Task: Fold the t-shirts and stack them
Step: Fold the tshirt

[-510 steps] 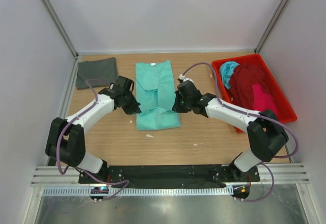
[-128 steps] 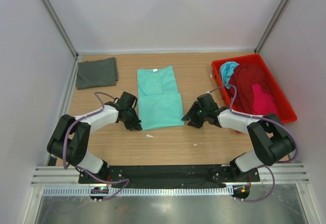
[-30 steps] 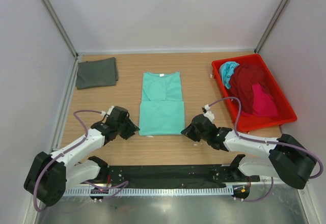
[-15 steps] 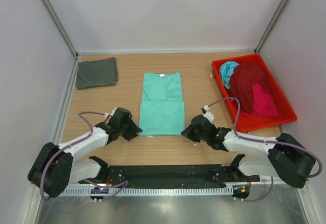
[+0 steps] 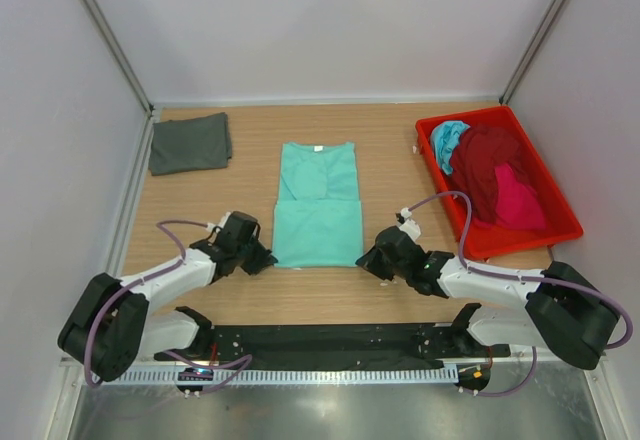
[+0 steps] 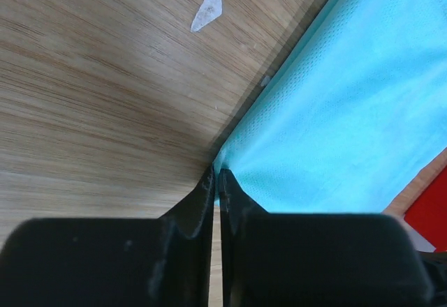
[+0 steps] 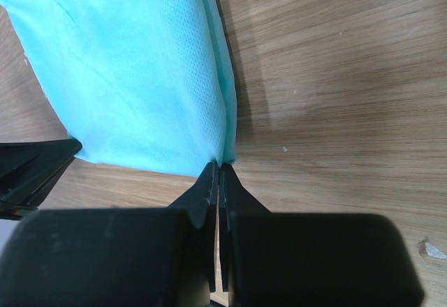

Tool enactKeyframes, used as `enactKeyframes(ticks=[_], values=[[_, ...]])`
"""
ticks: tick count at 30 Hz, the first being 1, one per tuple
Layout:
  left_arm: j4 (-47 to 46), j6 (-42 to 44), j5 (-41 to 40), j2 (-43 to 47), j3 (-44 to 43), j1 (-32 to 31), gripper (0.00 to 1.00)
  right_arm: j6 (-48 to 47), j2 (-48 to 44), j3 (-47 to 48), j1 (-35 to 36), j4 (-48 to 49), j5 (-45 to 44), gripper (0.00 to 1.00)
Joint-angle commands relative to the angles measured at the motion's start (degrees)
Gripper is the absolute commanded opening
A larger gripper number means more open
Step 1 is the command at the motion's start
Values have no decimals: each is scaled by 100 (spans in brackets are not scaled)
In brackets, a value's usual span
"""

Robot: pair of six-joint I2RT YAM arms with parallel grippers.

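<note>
The mint green t-shirt [image 5: 318,215] lies flat mid-table, sides folded in, collar toward the far side. My left gripper [image 5: 268,258] is at its near-left corner; in the left wrist view the jaws [image 6: 216,172] are shut, pinching the corner of the mint cloth [image 6: 335,125]. My right gripper [image 5: 366,260] is at its near-right corner; in the right wrist view it [image 7: 218,166] is shut on the folded edge of the shirt [image 7: 126,77]. A folded dark grey t-shirt [image 5: 190,143] lies at the back left.
A red plastic tray [image 5: 465,117] at the right holds turquoise [image 5: 447,140], maroon [image 5: 490,160] and pink [image 5: 518,200] shirts in a heap. A small white scrap [image 5: 293,267] lies on the wood near the shirt's near-left corner, also in the left wrist view [image 6: 207,10].
Over the last second my left gripper has slid right up to the shirt's near-left corner. The right gripper and the shirt have hardly moved.
</note>
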State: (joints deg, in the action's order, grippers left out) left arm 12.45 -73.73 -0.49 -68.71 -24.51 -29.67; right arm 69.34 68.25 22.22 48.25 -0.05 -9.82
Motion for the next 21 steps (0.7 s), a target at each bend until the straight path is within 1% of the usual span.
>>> enactKeyframes(ticks=[1,2,5,8,11,14,21], values=[[355,35,-215,103,166,-30,1,0,-84,-7,27,93,-248,1],[364,26,-188,138,157,-30,0,-26,-101,2,27,93,-239,1],[381,0,-109,349,122,-82,0,-139,-233,63,27,41,-196,1],[548,-44,-83,638,8,-188,0,-289,-566,221,44,-423,-239,1],[741,-97,-109,954,-115,-293,0,-430,-857,318,53,-688,-450,1],[873,-54,-48,1157,-317,-302,0,-553,-918,406,44,-741,-415,1],[1216,148,-21,1193,-809,-311,0,-773,-1129,713,53,-987,-476,1]])
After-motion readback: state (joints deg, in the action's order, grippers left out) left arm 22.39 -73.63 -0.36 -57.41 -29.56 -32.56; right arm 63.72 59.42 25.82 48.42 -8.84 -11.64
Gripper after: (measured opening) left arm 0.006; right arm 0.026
